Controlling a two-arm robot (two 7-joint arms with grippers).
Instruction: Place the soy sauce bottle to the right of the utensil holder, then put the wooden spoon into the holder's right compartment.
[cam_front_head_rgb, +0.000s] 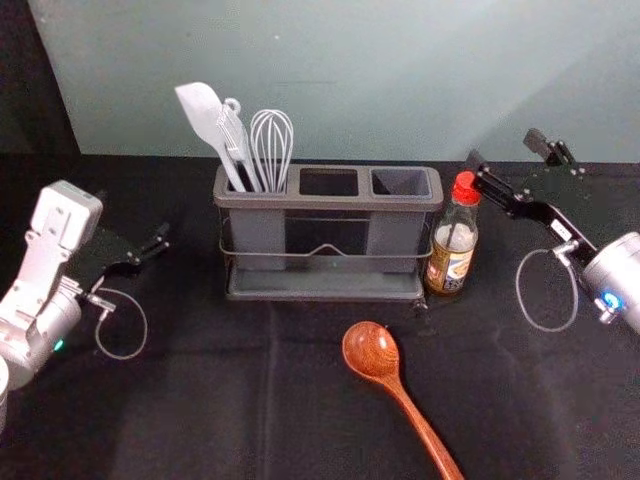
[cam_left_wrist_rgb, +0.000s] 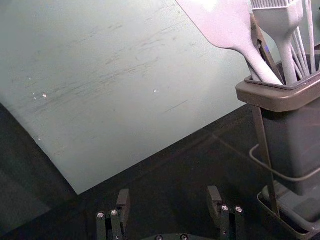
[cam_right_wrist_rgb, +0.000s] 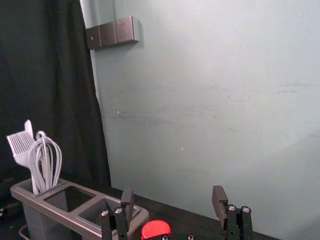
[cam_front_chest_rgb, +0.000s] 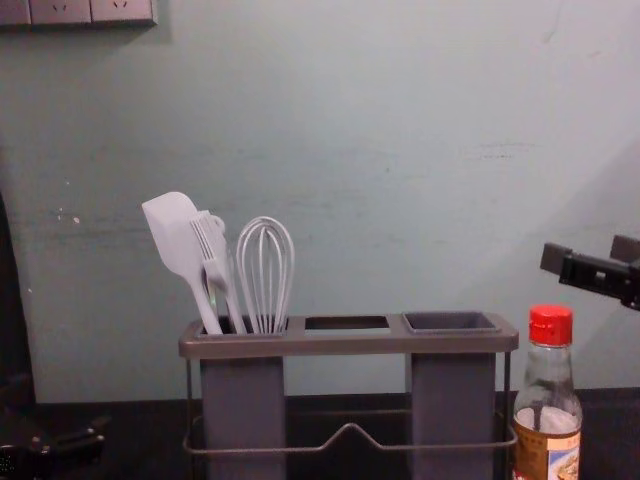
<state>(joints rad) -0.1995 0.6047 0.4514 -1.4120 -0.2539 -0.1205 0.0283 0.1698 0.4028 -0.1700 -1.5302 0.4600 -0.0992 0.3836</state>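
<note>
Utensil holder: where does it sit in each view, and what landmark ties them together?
Head view: holder just above centre, left of the soy sauce bottle.
Left wrist view: holder seen from its utensil-filled end.
Right wrist view: holder beside the bottle's red cap.
Chest view: holder low, near centre.
Shared landmark: the pale brush in its left compartment.

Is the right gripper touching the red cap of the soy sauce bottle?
Apart. The chest view shows it: the right gripper is above the red cap, with some wall visible between them.
</note>
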